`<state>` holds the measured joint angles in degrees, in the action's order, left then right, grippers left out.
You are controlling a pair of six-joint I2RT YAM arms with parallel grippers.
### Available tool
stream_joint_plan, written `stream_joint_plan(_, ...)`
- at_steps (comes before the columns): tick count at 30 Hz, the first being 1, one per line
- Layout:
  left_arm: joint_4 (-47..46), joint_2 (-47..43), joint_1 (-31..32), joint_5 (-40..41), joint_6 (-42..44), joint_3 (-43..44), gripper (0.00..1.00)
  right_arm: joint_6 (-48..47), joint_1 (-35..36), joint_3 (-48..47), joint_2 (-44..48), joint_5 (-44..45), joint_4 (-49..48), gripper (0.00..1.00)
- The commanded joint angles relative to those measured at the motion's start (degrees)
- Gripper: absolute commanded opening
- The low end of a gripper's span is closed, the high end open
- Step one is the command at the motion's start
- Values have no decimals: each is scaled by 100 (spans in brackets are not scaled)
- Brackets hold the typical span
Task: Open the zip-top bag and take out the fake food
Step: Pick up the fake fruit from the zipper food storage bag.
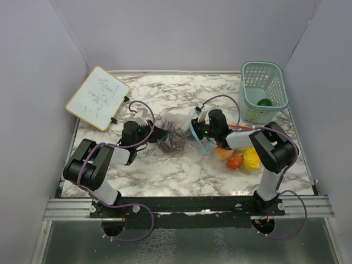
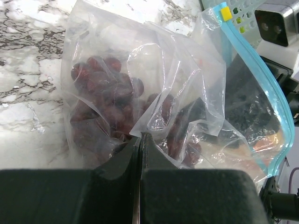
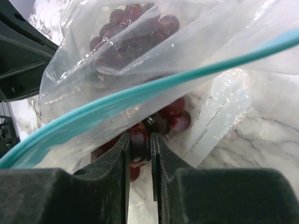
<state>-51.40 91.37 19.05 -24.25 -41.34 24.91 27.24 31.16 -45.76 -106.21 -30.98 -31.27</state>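
Zip-top bag lies mid-surface in the top view, held between the left end effector and the right end effector; a peach, a red-orange tomato and a yellow lemon sit loose on the marble-patterned surface beside the right arm; a green ball rests in the teal basket at the far right corner. I judge the task well advanced: bag opened, most fruit out. A whiteboard sits at the far left; plain pale walls close three sides.

Left wrist view: the left end effector has its fingers pressed together on a fold of the bag's clear film; dark purple grapes are inside; the teal zip strip, with its yellow slider, curves away, parted.

Right wrist view: the right end effector has its fingers closed narrowly on one grape of the bunch, below the zip strip; whether film lies between them I cannot tell; the grapes look like the last thing to come out.
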Motion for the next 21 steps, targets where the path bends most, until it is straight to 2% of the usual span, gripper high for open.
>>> stream_joint_plan(1,173,-322,-123,175,135,-144,0,-215,57,-89,477,444,445,16)
stream_joint_plan(8,515,-799,-283,292,165,-174,0,-457,33,-135,896,1037,1085,14)
stream_joint_plan(11,855,-1117,-345,495,244,-147,0,-501,-69,23,1347,1307,1231,10)
stream_joint_plan(21,566,-665,-382,507,109,-235,0,-644,-119,4,2394,1345,1737,10)
